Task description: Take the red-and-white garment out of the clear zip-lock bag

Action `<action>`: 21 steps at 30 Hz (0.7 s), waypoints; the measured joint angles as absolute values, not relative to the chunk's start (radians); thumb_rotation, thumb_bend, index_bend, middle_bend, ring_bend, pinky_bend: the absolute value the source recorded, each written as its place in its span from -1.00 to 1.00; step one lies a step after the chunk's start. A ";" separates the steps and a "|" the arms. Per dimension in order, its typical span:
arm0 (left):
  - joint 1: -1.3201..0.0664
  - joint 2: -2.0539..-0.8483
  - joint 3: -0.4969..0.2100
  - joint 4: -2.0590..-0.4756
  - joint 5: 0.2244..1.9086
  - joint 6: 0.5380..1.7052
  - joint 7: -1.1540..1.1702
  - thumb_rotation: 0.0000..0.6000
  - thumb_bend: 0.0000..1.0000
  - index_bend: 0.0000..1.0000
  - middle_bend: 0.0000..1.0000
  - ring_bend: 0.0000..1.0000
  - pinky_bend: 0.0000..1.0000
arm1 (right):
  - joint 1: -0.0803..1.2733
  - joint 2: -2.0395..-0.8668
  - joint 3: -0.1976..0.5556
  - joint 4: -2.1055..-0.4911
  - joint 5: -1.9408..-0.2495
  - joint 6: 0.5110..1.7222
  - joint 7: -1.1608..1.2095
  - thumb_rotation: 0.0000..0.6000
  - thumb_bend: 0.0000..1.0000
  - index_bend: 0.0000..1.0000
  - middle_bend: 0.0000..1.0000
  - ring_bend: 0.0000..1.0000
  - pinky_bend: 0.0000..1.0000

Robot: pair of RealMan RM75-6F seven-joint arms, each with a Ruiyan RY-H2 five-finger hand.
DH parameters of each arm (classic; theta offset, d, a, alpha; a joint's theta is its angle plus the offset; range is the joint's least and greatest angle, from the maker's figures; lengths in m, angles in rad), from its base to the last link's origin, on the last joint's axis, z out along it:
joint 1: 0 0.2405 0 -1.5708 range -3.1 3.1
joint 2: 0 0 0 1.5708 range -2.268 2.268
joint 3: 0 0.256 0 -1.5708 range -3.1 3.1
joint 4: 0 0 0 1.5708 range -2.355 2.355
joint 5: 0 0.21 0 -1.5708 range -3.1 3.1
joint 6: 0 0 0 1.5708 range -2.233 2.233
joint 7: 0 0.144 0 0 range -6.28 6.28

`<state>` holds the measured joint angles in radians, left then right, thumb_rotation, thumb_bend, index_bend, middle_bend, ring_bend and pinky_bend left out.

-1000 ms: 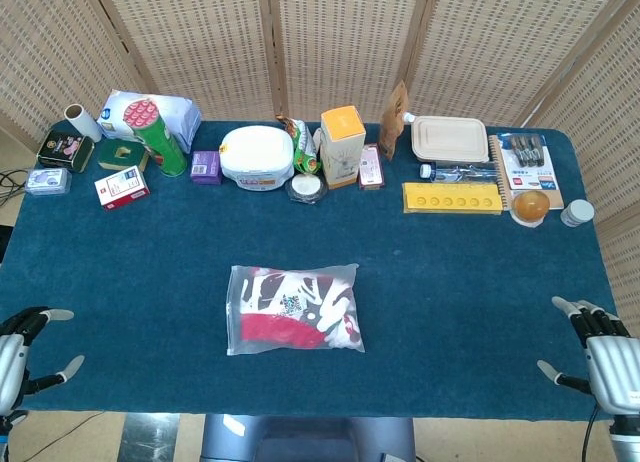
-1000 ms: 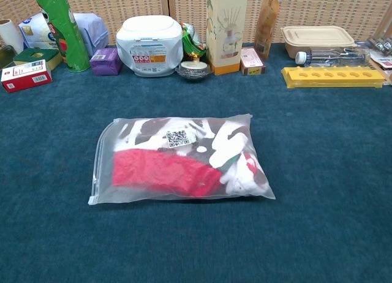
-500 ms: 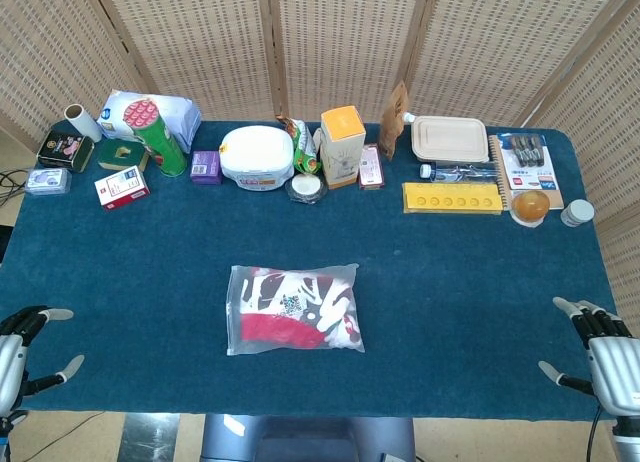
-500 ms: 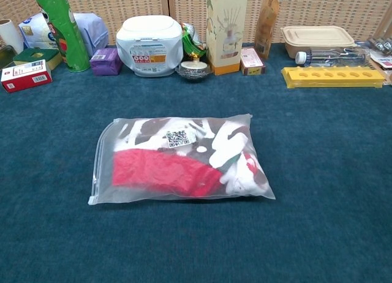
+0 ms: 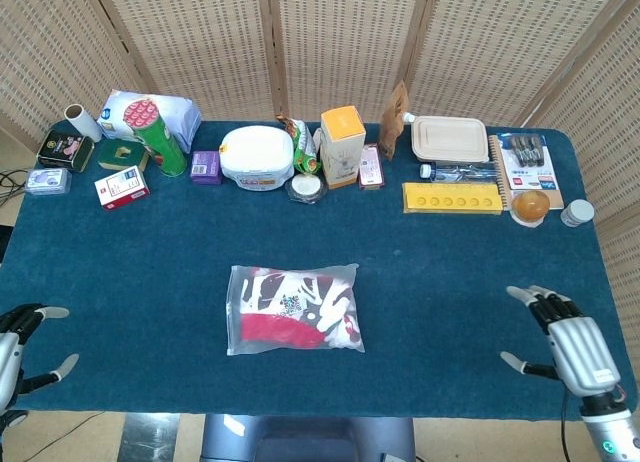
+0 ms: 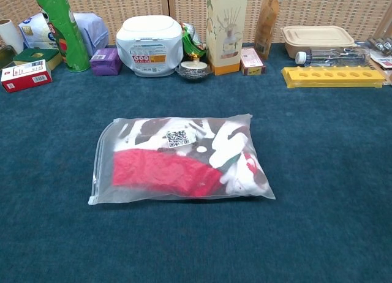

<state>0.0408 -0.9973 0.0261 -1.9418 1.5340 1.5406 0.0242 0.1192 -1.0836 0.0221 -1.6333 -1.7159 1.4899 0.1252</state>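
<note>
Both my hands — left, right — hover empty, fingers spread, well apart from the zip-lock bag enclosing the red-and-white garment.

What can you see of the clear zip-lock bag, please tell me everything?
The clear zip-lock bag is soft see-through plastic, lying flat on the blue table cloth near the front middle. Its zip strip runs down its left edge. Inside sits the folded red-and-white garment, and a QR sticker shows on top. Neither hand touches it.
</note>
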 measured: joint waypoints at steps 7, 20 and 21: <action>0.014 -0.984 0.002 -1.932 1.510 1.516 0.031 0.96 -0.59 -0.37 -0.35 -0.59 -0.60 | 0.254 -1.133 0.048 -1.717 -1.760 1.343 0.076 0.73 -0.84 -0.75 -0.54 -0.57 -0.52; -0.023 -0.963 -0.028 -1.899 1.481 1.483 -0.003 0.96 -0.59 -0.38 -0.35 -0.59 -0.60 | 0.483 -1.350 0.115 -1.801 -1.537 0.950 -0.214 0.73 -0.91 -0.98 -0.72 -0.61 -0.52; -0.024 -0.959 -0.029 -1.894 1.479 1.481 -0.008 0.95 -0.59 -0.37 -0.35 -0.59 -0.60 | 0.494 -1.372 0.120 -1.799 -1.513 0.938 -0.243 0.73 -0.91 -0.99 -0.73 -0.62 -0.52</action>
